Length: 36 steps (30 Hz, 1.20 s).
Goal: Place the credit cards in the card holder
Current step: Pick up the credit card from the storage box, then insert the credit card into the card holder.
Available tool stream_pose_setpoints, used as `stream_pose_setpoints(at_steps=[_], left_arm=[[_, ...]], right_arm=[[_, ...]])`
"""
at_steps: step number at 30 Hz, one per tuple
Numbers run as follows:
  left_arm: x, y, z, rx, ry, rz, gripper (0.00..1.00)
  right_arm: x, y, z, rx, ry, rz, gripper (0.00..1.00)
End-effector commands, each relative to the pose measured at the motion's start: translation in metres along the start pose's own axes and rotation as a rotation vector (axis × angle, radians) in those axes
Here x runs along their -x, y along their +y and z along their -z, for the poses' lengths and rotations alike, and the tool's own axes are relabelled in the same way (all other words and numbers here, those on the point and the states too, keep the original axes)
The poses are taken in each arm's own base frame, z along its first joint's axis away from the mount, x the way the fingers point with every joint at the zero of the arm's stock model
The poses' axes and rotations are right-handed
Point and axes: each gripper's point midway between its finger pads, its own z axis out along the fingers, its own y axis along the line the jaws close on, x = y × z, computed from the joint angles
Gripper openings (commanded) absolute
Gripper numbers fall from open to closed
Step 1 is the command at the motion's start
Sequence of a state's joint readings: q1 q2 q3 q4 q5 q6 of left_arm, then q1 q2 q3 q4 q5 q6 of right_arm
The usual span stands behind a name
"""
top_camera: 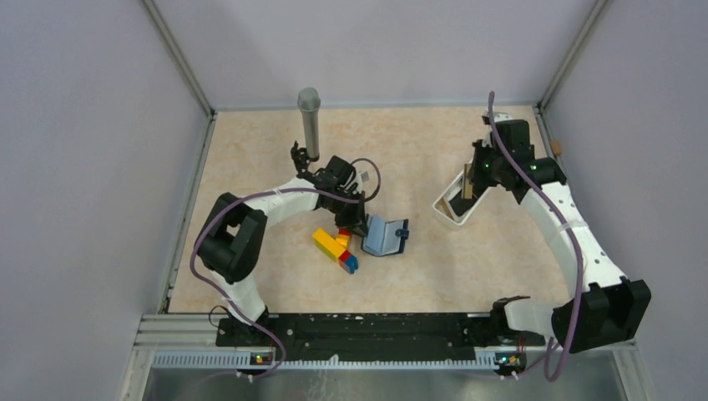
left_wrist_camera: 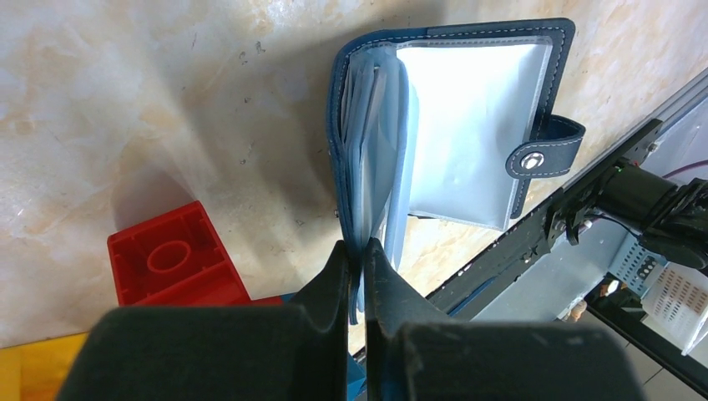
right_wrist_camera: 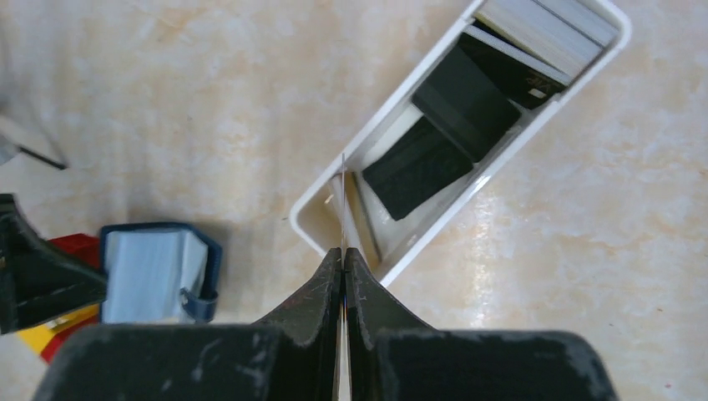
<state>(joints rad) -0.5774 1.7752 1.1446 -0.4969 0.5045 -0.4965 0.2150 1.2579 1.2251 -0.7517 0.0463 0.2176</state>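
Note:
The navy card holder [top_camera: 386, 236] lies open on the table, its pale clear slots [left_wrist_camera: 467, 125] facing up and the snap strap to one side. My left gripper [left_wrist_camera: 357, 244] is shut on the edge of its cover and inner sleeves, beside the red brick. Over the near end of the white tray, my right gripper [right_wrist_camera: 343, 251] is shut on a thin credit card [right_wrist_camera: 343, 200], which shows only edge-on. In the top view that card [top_camera: 467, 190] looks yellowish. More cards, black and greyish [right_wrist_camera: 543, 29], stand in the tray.
The white oblong tray [right_wrist_camera: 501, 165] lies slantwise at the right middle of the table. A stack of coloured toy bricks [top_camera: 336, 246] sits just left of the card holder, with its red brick [left_wrist_camera: 171, 263] near my left fingers. A grey cylinder [top_camera: 310, 121] stands upright at the back.

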Motion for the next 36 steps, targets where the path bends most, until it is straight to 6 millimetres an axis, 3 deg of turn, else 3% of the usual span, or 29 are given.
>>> stream_pose_setpoints(at_steps=[1, 6, 10, 15, 19, 24, 27, 36], left_arm=[[0.013, -0.016, 0.017, -0.027, -0.07, -0.029, 0.0], [0.012, -0.014, 0.015, -0.018, -0.074, -0.02, 0.0], [0.002, -0.004, 0.004, -0.009, -0.046, 0.017, 0.0], [0.0, -0.001, -0.001, -0.02, -0.052, 0.04, 0.01], [0.0, -0.003, -0.004, -0.038, -0.059, 0.05, 0.02], [0.001, -0.002, -0.006, -0.043, -0.063, 0.051, 0.07], [0.001, -0.003, -0.006, -0.049, -0.069, 0.047, 0.16], [0.002, -0.015, 0.001, -0.113, -0.103, 0.016, 0.45]], right_arm=[[0.001, 0.054, 0.02, 0.232, -0.028, -0.074, 0.0], [-0.012, 0.121, 0.026, 0.472, -0.06, -0.171, 0.0], [-0.039, 0.166, 0.018, 0.601, -0.018, -0.244, 0.0], [-0.075, 0.201, -0.006, 0.647, 0.062, -0.272, 0.0], [-0.102, 0.203, -0.032, 0.63, 0.113, -0.314, 0.0], [-0.141, 0.183, -0.061, 0.529, 0.176, -0.337, 0.0], [-0.161, 0.174, -0.07, 0.492, 0.207, -0.347, 0.0], [-0.177, 0.172, -0.077, 0.502, 0.224, -0.388, 0.0]])
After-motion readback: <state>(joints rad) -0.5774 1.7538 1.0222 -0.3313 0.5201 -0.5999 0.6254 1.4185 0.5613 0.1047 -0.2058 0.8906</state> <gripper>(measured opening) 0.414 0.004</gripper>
